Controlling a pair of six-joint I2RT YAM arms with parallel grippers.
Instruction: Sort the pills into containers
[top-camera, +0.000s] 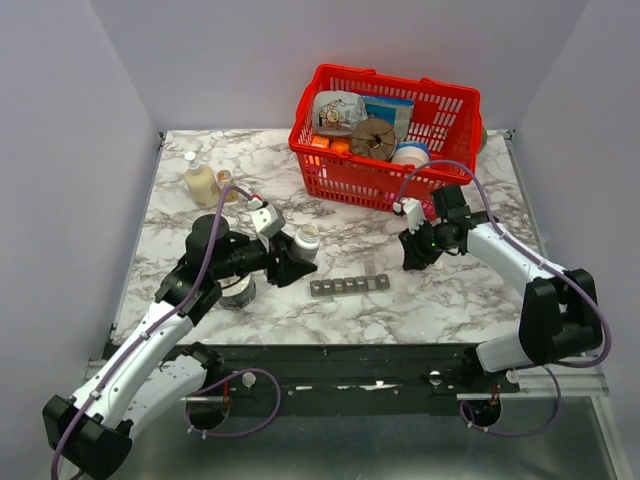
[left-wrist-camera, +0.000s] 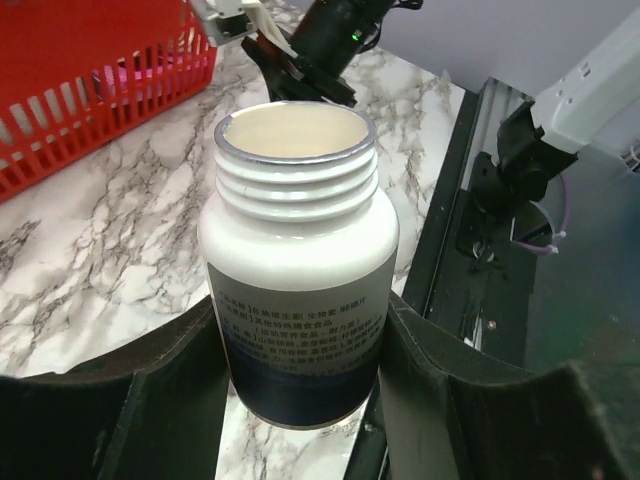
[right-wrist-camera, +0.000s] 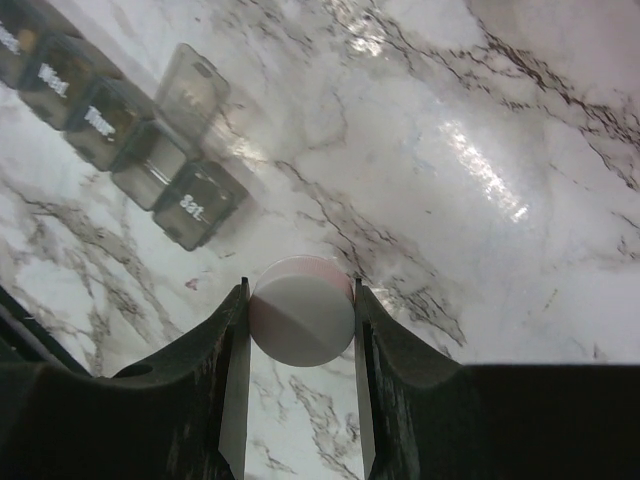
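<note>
My left gripper (left-wrist-camera: 300, 335) is shut on an uncapped white pill bottle (left-wrist-camera: 297, 230), its jaws pressing the labelled lower body on both sides. The top view shows this bottle (top-camera: 305, 243) tilted above the table, left of the containers (top-camera: 350, 286), a dark grey strip of small compartments. No pills show; the bottle's mouth shows only a cream inside. My right gripper (right-wrist-camera: 300, 300) is shut on the bottle's round white cap (right-wrist-camera: 302, 312), held just above the marble. The containers (right-wrist-camera: 120, 120) lie up-left of the cap, with one lid (right-wrist-camera: 195, 90) standing open. In the top view the right gripper (top-camera: 412, 252) is right of the strip.
A red mesh basket (top-camera: 385, 130) full of items stands at the back right. Two small bottles (top-camera: 200, 183) stand at the back left. A round silvery tin (top-camera: 238, 292) sits under my left arm. The table's front edge runs well below the strip.
</note>
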